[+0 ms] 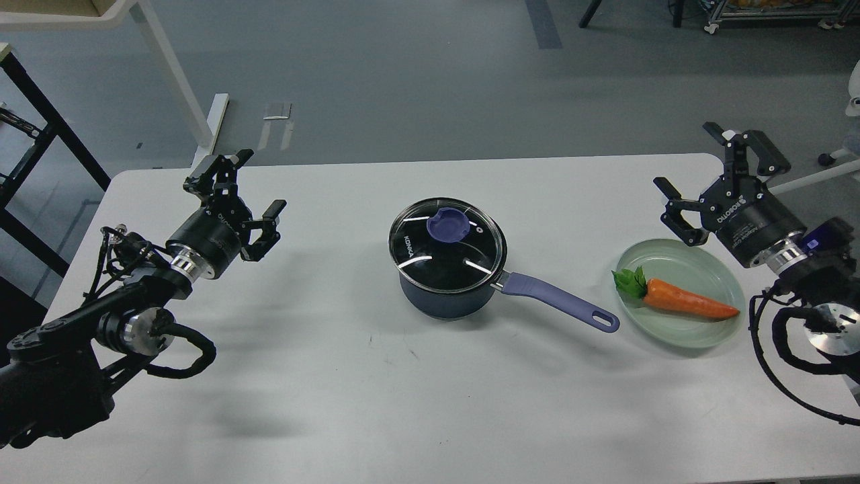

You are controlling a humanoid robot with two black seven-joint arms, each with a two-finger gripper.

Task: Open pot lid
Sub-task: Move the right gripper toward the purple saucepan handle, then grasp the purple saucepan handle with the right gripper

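A dark blue pot (440, 299) stands in the middle of the white table (349, 403). A glass lid (420, 259) with a purple knob (449, 226) sits closed on it. Its purple handle (561, 309) points right and toward me. My left gripper (247, 185) is open and empty, well to the left of the pot. My right gripper (717, 169) is open and empty, far right, above the back edge of a plate.
A pale green plate (692, 269) with a toy carrot (682, 300) lies right of the pot handle. White table legs (181, 87) and a black frame (40, 134) stand on the floor behind the table's left end.
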